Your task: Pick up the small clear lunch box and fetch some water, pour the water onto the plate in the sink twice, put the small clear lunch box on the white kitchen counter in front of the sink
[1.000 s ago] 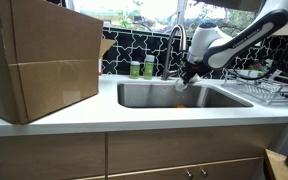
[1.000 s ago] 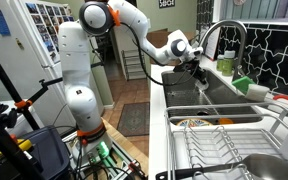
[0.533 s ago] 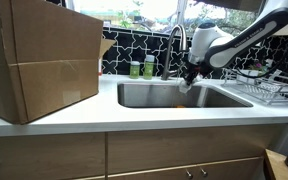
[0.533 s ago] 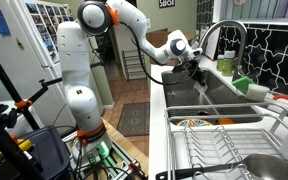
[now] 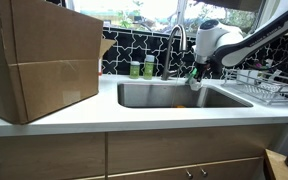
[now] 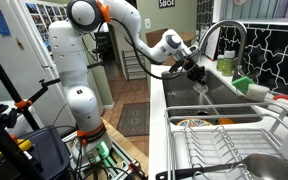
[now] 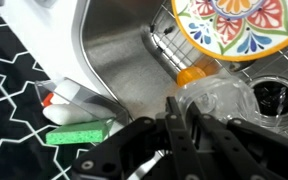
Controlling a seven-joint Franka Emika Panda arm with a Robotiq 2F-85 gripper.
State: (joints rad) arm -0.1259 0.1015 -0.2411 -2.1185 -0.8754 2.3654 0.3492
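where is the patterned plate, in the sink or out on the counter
In the sink. The wrist view shows the plate lying inside the steel sink, by a wire grid and near the drain.

Wrist view: gripper (image 7: 186, 112) is a dark, blurred mass running off the bottom edge. It covers the near wall of the small clear lunch box (image 7: 224, 95), so whether the fingers pinch it cannot be read. The patterned plate (image 7: 234, 25) is cut by the top edge. In an exterior view the floor of the sink (image 5: 149, 95) is hidden behind the white kitchen counter (image 5: 134, 118), the cardboard box (image 5: 39, 55) runs off left and top, and the dish rack (image 5: 269, 88) is clipped at the right edge.
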